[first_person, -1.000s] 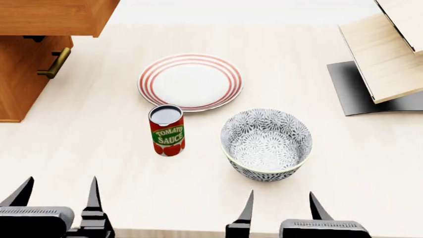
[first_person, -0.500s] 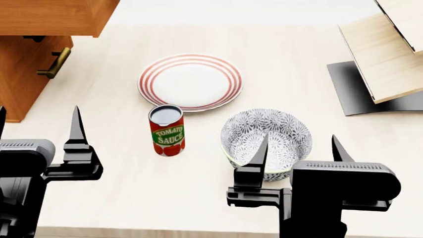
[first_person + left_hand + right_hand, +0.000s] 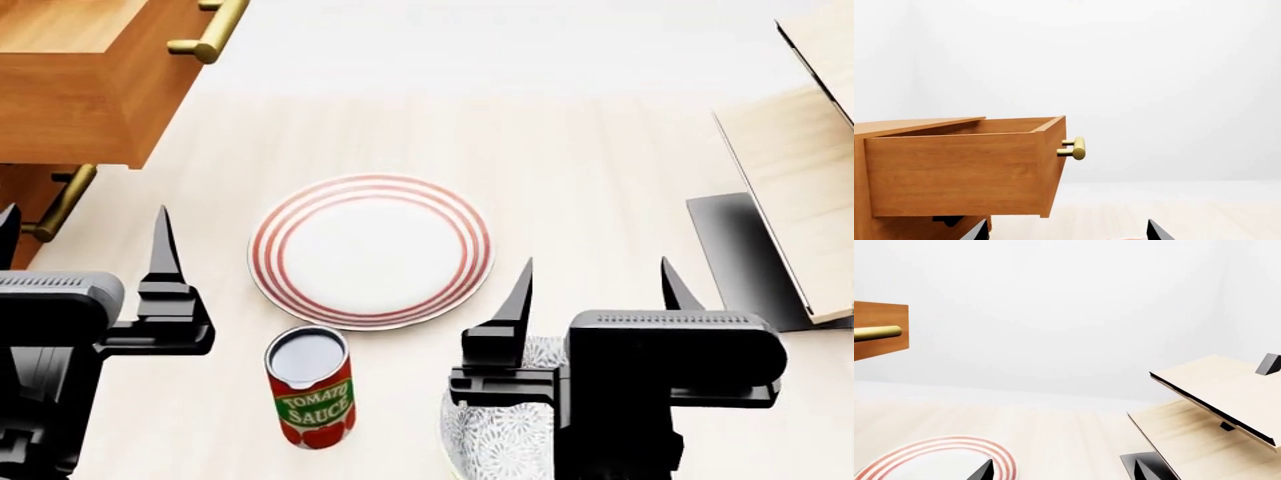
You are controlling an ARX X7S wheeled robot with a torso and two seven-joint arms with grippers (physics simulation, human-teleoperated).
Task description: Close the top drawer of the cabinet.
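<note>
Cabinet: orange-brown wood-grain cabinet [image 3: 24, 200], 10 o'clock in head view.
Top drawer: uppermost orange-brown drawer box [image 3: 80, 75], brass bar handle [image 3: 210, 32], pulled out over the table; needs pushing in.
Left gripper [image 3: 83, 262]: jaws spread, empty, nearest the drawer.
Right gripper [image 3: 594, 290]: jaws spread, empty, 5 o'clock.

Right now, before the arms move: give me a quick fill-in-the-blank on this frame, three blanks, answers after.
1. The top drawer of the cabinet stands ____.
2. The tomato sauce can stands upright just in front of the red-striped ____.
3. The left gripper and right gripper are both open and hold ____.

Missing words: open; plate; nothing
</note>
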